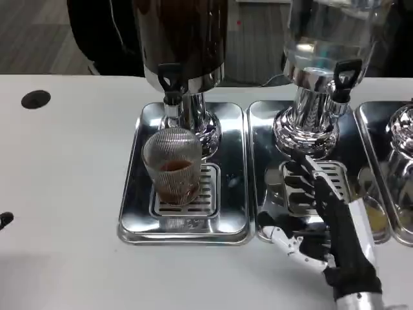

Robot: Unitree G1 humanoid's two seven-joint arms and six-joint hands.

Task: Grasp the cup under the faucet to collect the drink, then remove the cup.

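A drinks station in an office or canteen: chrome beverage dispensers (184, 45) on steel drip trays (235, 168)

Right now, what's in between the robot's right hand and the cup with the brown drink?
In the head view, only shiny metal: the right hand hovers over the middle tray, and the left tray's bare right side separates it from the cup.

The tops of both drink dispensers, the dark one (182, 39) and the clear one (326, 39), are cut off by the upper edge. The right hand (326, 216) hides part of the middle tray's grate (339, 174). Only a dark fingertip (5, 220) shows at the left edge.
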